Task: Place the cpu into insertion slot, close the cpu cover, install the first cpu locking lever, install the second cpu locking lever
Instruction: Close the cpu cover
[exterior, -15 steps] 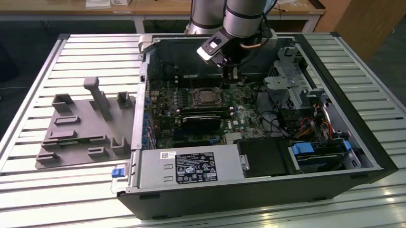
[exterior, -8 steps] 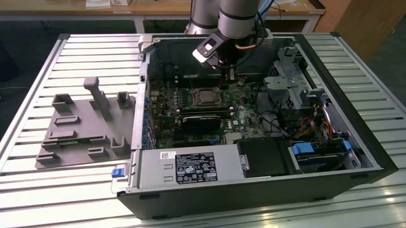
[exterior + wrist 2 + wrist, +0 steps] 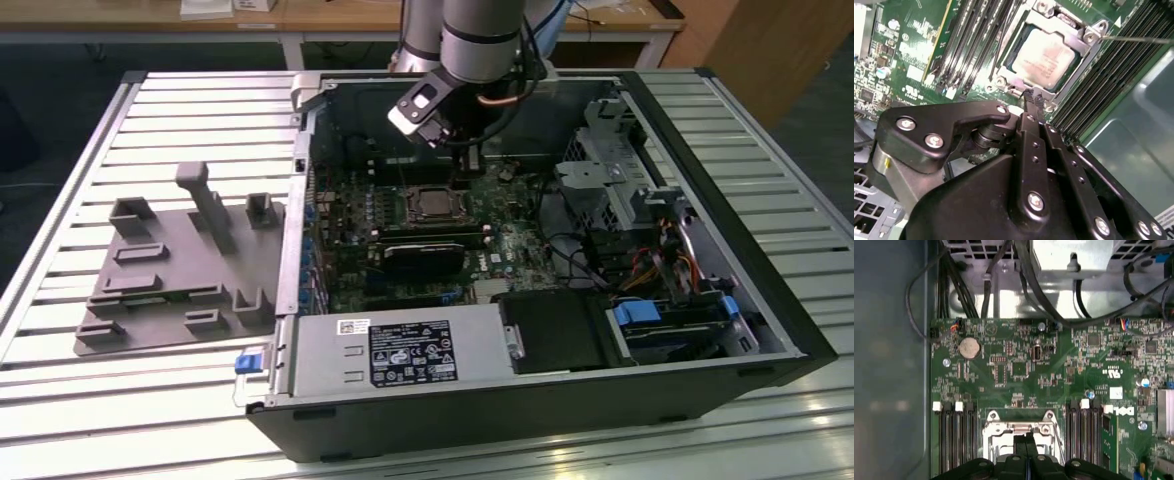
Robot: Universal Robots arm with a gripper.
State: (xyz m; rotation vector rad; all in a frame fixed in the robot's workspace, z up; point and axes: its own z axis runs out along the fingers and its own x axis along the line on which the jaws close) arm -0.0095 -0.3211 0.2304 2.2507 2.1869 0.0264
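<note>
The cpu (image 3: 1046, 55), a silver-grey square, lies in its socket on the green motherboard (image 3: 1019, 365); in the exterior view the cpu (image 3: 430, 203) is at the middle of the board. The silvery cpu cover (image 3: 1081, 50) lies down around it, and its hinge edge (image 3: 1021, 429) is seen in the first wrist view. A thin wire locking lever (image 3: 1139, 39) sticks out sideways from one socket corner. A second lever (image 3: 999, 47) runs along the opposite side. My gripper (image 3: 471, 172) (image 3: 1034, 97) (image 3: 1026, 440) hovers at the socket's edge, shut, with nothing between its fingers.
The open computer case (image 3: 747, 330) lies on a slatted table. A black block (image 3: 427, 250) sits beside the socket, with memory slots (image 3: 979, 35) on both sides. Cables and drive cages (image 3: 627, 200) are on the exterior view's right, a grey fixture (image 3: 174, 270) on its left.
</note>
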